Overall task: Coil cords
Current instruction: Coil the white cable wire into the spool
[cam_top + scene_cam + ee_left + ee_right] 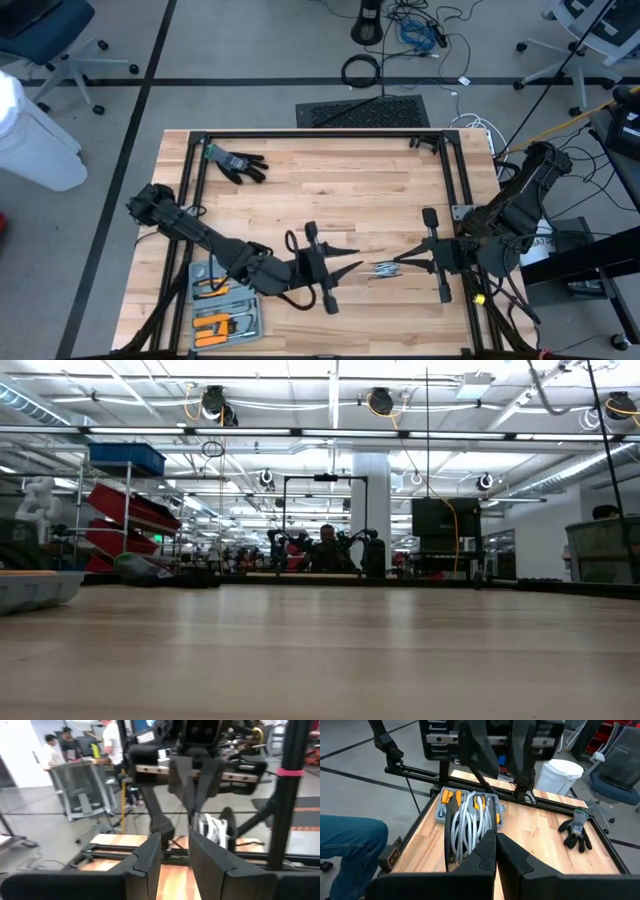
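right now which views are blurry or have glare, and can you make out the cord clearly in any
Left wrist view: soft and motion-blurred, the cord only a pale smear. Right wrist view: sharper, pale loops clear in the right gripper. Low view: bright ceiling-light glare, tabletop blurred up close. High view: even light, cord tiny.

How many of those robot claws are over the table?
2. The left gripper, open, is near the table's middle. The right gripper faces it from the right, shut on the cord bundle. None seems hidden.
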